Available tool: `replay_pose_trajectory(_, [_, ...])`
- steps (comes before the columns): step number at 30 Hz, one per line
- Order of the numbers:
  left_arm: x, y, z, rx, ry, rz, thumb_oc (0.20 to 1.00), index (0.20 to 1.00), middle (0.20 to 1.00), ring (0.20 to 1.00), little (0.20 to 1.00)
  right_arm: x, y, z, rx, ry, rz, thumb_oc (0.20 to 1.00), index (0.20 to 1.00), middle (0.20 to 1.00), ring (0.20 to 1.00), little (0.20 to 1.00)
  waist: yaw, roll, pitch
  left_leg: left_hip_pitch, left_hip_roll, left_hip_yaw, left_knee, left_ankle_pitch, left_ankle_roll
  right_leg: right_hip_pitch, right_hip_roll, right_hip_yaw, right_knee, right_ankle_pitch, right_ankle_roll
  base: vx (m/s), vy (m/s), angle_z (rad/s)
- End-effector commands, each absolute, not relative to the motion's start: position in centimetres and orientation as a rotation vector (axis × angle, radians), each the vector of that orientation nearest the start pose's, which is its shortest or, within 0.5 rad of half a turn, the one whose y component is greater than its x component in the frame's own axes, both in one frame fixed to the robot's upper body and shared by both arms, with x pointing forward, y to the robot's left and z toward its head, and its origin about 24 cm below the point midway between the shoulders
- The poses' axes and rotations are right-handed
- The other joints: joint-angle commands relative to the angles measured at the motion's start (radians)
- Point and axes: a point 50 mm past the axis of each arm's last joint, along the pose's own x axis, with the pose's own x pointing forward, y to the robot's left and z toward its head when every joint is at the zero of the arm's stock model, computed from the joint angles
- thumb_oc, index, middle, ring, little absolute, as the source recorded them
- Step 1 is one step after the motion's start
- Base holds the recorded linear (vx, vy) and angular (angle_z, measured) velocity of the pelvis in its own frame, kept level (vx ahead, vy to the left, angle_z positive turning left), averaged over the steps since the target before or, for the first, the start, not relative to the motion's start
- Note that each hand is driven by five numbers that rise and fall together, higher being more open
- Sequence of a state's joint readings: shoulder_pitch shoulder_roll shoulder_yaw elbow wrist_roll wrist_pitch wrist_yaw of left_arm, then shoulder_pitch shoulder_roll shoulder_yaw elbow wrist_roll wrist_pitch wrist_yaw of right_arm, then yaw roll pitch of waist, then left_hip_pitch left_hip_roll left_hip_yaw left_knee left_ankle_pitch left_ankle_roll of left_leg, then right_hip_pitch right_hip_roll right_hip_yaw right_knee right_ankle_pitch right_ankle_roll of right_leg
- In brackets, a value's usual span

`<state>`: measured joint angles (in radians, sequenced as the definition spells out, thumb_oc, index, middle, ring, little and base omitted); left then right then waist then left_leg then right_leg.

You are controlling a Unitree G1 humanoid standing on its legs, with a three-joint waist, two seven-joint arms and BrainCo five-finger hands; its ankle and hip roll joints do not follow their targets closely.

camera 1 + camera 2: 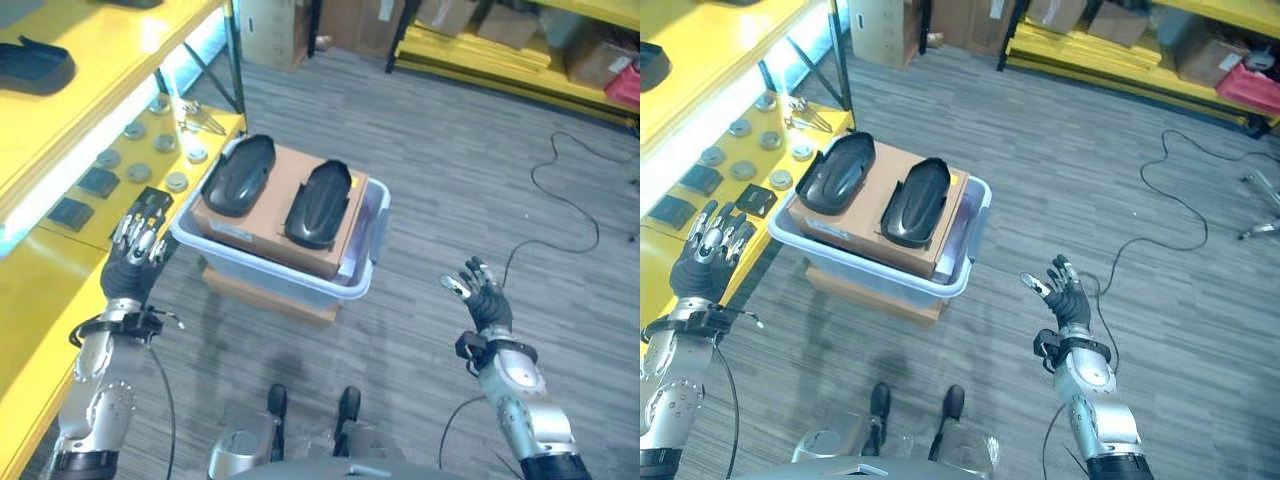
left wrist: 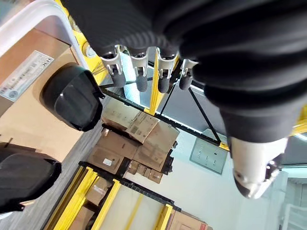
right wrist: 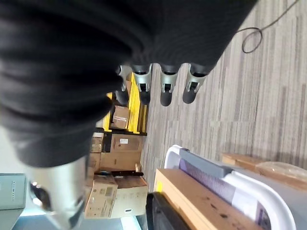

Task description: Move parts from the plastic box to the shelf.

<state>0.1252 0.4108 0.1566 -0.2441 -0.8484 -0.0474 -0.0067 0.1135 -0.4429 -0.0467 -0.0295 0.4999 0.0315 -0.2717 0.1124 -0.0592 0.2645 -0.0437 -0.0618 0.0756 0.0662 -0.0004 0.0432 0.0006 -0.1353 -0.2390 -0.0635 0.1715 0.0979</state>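
A: Two hands up, both empty. Left hand [image 1: 133,262] sits at the shelf edge [image 1: 40,290], fingers straight and spread, palm toward the camera, just beside the box's near-left corner. Right hand [image 1: 483,297] hovers over the carpet floor [image 1: 470,180], well apart from the box, fingers loosely extended, nothing in it.

B: Part count?

A: Two black parts. Left part [image 1: 238,174] and right part [image 1: 318,203] lie side by side, not touching, on one cardboard box [image 1: 272,222] that sits inside the plastic box [image 1: 372,245]. Plastic box rests on one more flat carton [image 1: 262,296] on the floor.

B: Orientation?

A: Both are elongated shells. Long axes roughly parallel, running from near-left to far-right, narrower ends pointing away from the robot. Left one sits nearer the shelf.

B: Anything on the shelf?

A: Lower level: seven round grey discs [image 1: 140,172] that I can count, four dark square pieces [image 1: 98,181], and a bundle of metal bits [image 1: 200,122] at the far end. Upper level: two black tray-like parts [image 1: 34,65].

B: Arm pose?

A: Left forearm roughly level, wrist straight. Right forearm angled up and inward, hand tilted with thumb toward the box.
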Motion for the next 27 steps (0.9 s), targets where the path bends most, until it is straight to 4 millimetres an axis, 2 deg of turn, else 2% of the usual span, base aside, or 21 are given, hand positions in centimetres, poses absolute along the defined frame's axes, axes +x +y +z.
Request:
replay_pose_trajectory(1, [22.8, 24.2, 13.7, -0.35, -0.378, -0.043, 1.0, 1.0, 1.0, 1.0, 1.0, 25.3, -27.3, 8.9, -0.027, -0.135, -0.433, 1.0, 1.0, 1.0, 1.0, 1.0, 0.041, 0.02, -0.016, -0.075, 0.11, -0.044, 0.043, 0.002, -0.082, -0.001, -0.025, -0.028, 0.074, -0.114, 0.055, 0.06, 0.023, 0.17])
replay_pose_trajectory(3, [23.0, 24.2, 14.1, -0.336, -0.39, -0.057, 1.0, 1.0, 1.0, 1.0, 1.0, 26.5, -27.4, 9.9, -0.048, -0.192, -0.478, 1.0, 1.0, 1.0, 1.0, 1.0, 0.057, 0.028, 0.0, -0.107, 0.106, -0.063, 0.07, 0.0, -0.082, -0.015, -0.03, -0.038, 0.099, -0.124, 0.052, -0.01, 0.01, 0.27])
replay_pose_trajectory(5, [23.7, 24.1, 15.0, -0.334, -0.421, -0.09, 1.0, 1.0, 1.0, 1.0, 1.0, 28.6, -27.7, 12.0, -0.055, -0.256, -0.537, 1.0, 1.0, 1.0, 1.0, 1.0, 0.087, 0.04, 0.034, -0.169, 0.097, -0.094, 0.115, -0.003, -0.084, -0.045, -0.038, -0.055, 0.13, -0.134, 0.05, -0.11, -0.011, 0.35])
replay_pose_trajectory(6, [24.0, 24.0, 15.5, -0.329, -0.438, -0.102, 1.0, 1.0, 1.0, 1.0, 1.0, 29.7, -27.6, 13.2, -0.046, -0.292, -0.55, 1.0, 1.0, 1.0, 1.0, 1.0, 0.1, 0.046, 0.052, -0.201, 0.092, -0.106, 0.135, -0.003, -0.085, -0.062, -0.042, -0.064, 0.142, -0.136, 0.05, -0.26, -0.018, 0.29])
replay_pose_trajectory(7, [25.0, 23.6, 16.6, -0.344, -0.469, -0.136, 1.0, 1.0, 1.0, 1.0, 1.0, 31.9, -27.3, 16.1, -0.059, -0.362, -0.59, 1.0, 1.0, 1.0, 1.0, 1.0, 0.123, 0.061, 0.091, -0.269, 0.077, -0.129, 0.169, 0.0, -0.088, -0.093, -0.051, -0.083, 0.157, -0.138, 0.047, -0.26, -0.008, 0.31])
replay_pose_trajectory(10, [25.8, 22.9, 17.5, -0.351, -0.494, -0.186, 1.0, 1.0, 1.0, 1.0, 1.0, 33.8, -27.3, 19.2, -0.052, -0.428, -0.613, 1.0, 1.0, 1.0, 1.0, 1.0, 0.149, 0.083, 0.135, -0.332, 0.055, -0.148, 0.186, 0.01, -0.087, -0.129, -0.064, -0.108, 0.165, -0.134, 0.045, -0.2, 0.039, 0.35])
replay_pose_trajectory(13, [26.2, 22.3, 18.0, -0.354, -0.512, -0.226, 1.0, 1.0, 1.0, 1.0, 1.0, 35.1, -27.7, 20.9, -0.039, -0.451, -0.64, 1.0, 1.0, 1.0, 1.0, 1.0, 0.171, 0.102, 0.166, -0.377, 0.031, -0.164, 0.195, 0.02, -0.08, -0.158, -0.076, -0.126, 0.169, -0.13, 0.045, -0.1, 0.054, 0.29])
replay_pose_trajectory(20, [26.8, 21.4, 17.9, -0.374, -0.512, -0.268, 1.0, 1.0, 1.0, 1.0, 1.0, 36.7, -28.4, 21.8, -0.066, -0.417, -0.702, 1.0, 1.0, 1.0, 1.0, 1.0, 0.206, 0.129, 0.211, -0.409, 0.001, -0.172, 0.207, 0.019, -0.068, -0.169, -0.094, -0.142, 0.161, -0.129, 0.047, -0.03, 0.057, 0.16])
replay_pose_trajectory(27, [26.6, 21.3, 17.6, -0.383, -0.515, -0.279, 1.0, 1.0, 1.0, 1.0, 1.0, 36.4, -29.2, 21.7, -0.096, -0.409, -0.745, 1.0, 1.0, 1.0, 1.0, 1.0, 0.208, 0.131, 0.224, -0.399, -0.004, -0.167, 0.186, 0.022, -0.063, -0.164, -0.096, -0.14, 0.142, -0.122, 0.052, 0.0, 0.039, 0.0])
